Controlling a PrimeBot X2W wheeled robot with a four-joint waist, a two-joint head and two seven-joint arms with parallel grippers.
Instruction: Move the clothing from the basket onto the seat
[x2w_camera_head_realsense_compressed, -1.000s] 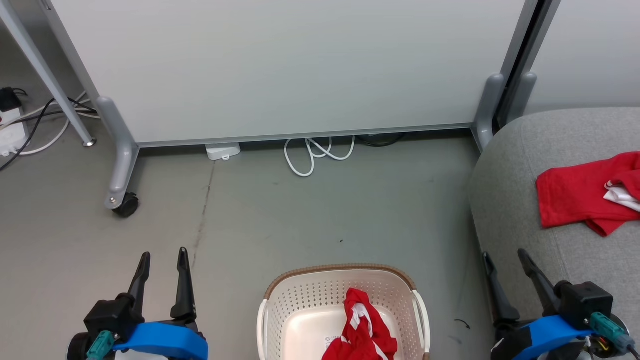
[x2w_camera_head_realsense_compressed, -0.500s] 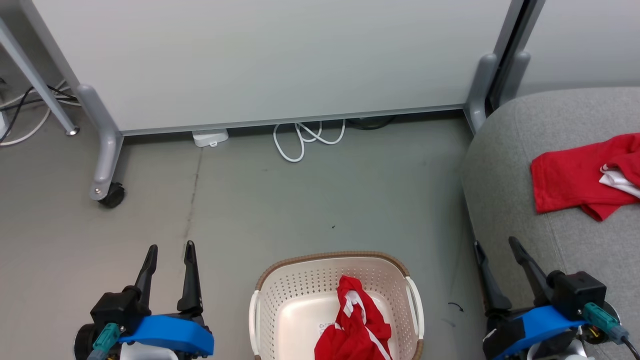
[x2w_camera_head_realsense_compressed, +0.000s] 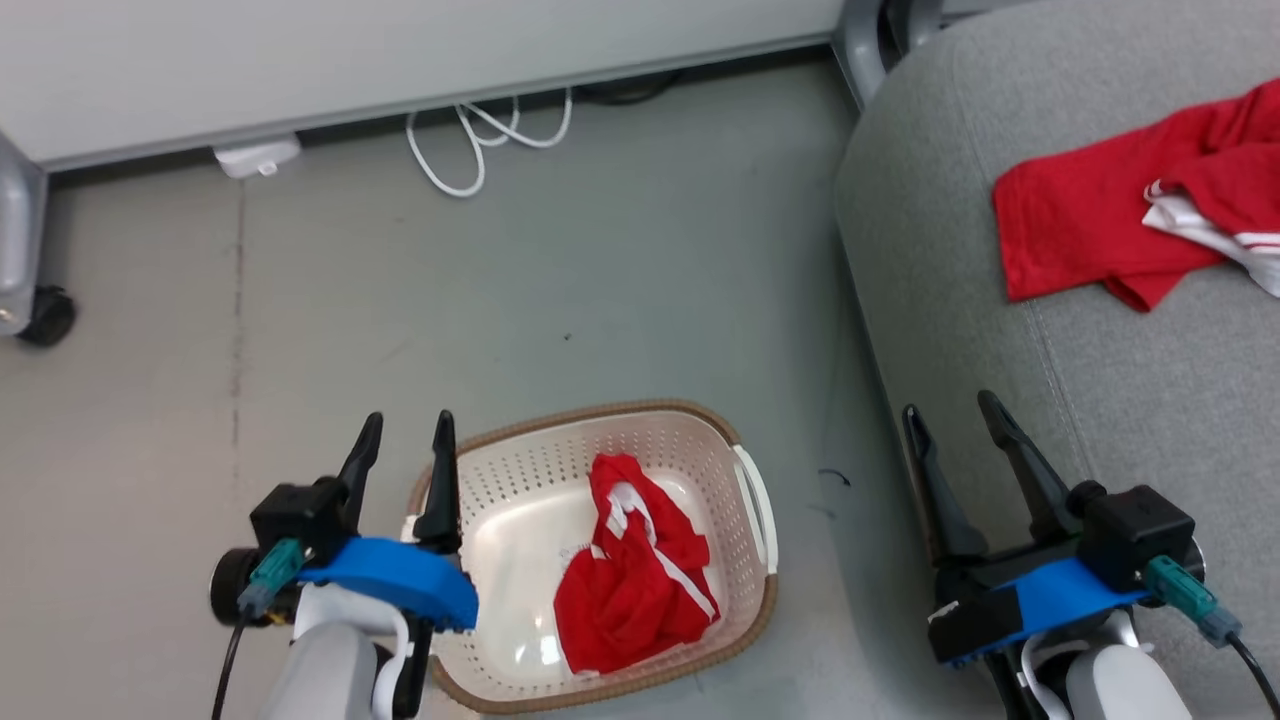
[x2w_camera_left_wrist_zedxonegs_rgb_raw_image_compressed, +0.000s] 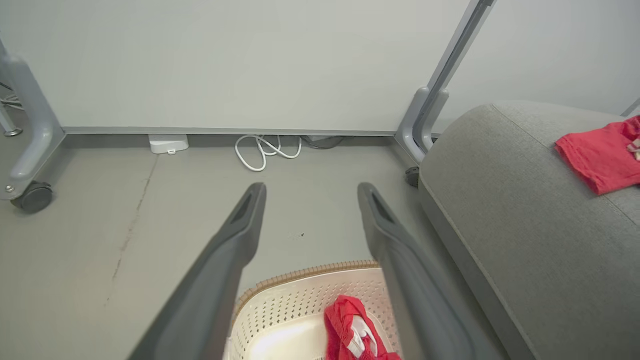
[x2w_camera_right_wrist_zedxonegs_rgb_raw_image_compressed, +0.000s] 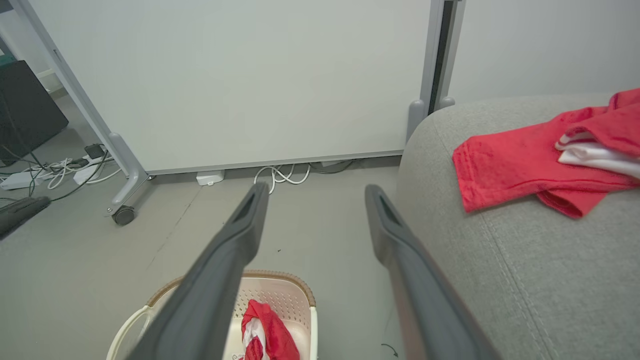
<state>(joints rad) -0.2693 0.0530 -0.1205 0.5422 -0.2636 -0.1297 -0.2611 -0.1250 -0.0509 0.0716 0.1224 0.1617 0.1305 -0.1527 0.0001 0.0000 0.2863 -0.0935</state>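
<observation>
- A cream-white perforated plastic laundry basket with a brown woven-look rim (x2w_camera_head_realsense_compressed: 620, 408) stands on the grey floor (x2w_camera_head_realsense_compressed: 620, 270), near the robot and just left of the seat.
- One crumpled bright red fabric garment with white stripes (x2w_camera_head_realsense_compressed: 630, 585) lies inside the basket, towards its right half, with bare basket bottom showing to its left.
- A second bright red garment with white trim (x2w_camera_head_realsense_compressed: 1085, 225) lies spread on the large light grey upholstered sofa seat (x2w_camera_head_realsense_compressed: 1150, 420), at the far right, well apart from the basket.
- The left gripper (x2w_camera_head_realsense_compressed: 408, 422) hangs over the basket's left rim, its two long dark fingers spread apart and holding nothing.
- The right gripper (x2w_camera_head_realsense_compressed: 948, 406) hovers at the seat's near left edge, to the right of the basket, its fingers likewise apart and empty.
- Further off, a coiled white cable (x2w_camera_head_realsense_compressed: 470, 140) lies on the floor at the foot of a pale grey wheeled partition panel (x2w_camera_head_realsense_compressed: 350, 50).
</observation>
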